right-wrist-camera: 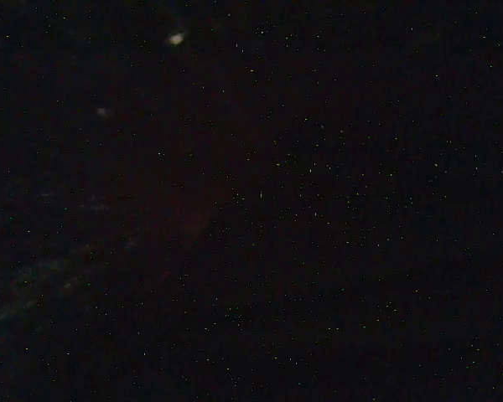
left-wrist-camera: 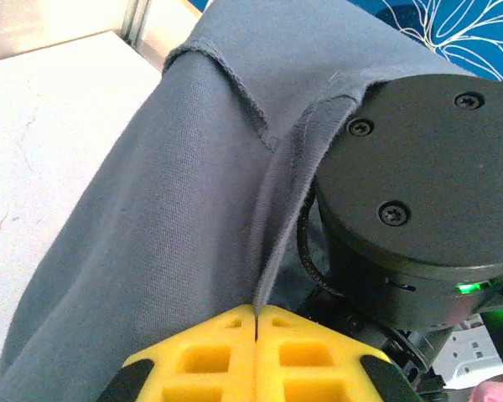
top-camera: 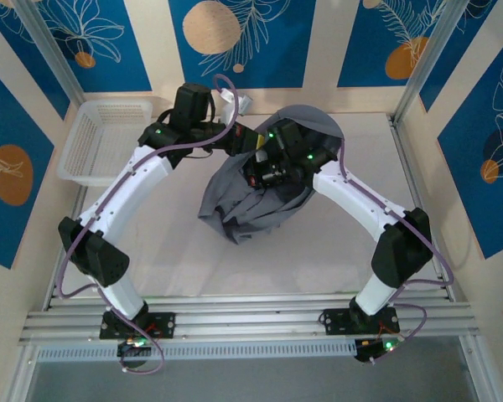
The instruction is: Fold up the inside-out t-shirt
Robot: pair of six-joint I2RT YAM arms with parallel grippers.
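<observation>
The inside-out t-shirt [top-camera: 256, 209] is a slate-grey bunch hanging over the end of my right arm, its lower part resting on the white table. In the left wrist view the t-shirt [left-wrist-camera: 168, 193] shows a stitched hem and a raised seam. My left gripper [left-wrist-camera: 257, 308] is shut on a thin fold of that cloth, and its yellow fingers [left-wrist-camera: 210, 356] meet with the fold pinched between them. From above, the left gripper [top-camera: 250, 144] sits at the shirt's upper left edge. The right gripper is buried under the cloth, and its wrist view is black.
A white basket [top-camera: 101, 138] stands at the back left. The right arm's black wrist housing [left-wrist-camera: 427, 184] sits close beside my left fingers. Bare white table [top-camera: 168, 251] lies in front of the shirt, and metal rails [top-camera: 251, 322] run along the near edge.
</observation>
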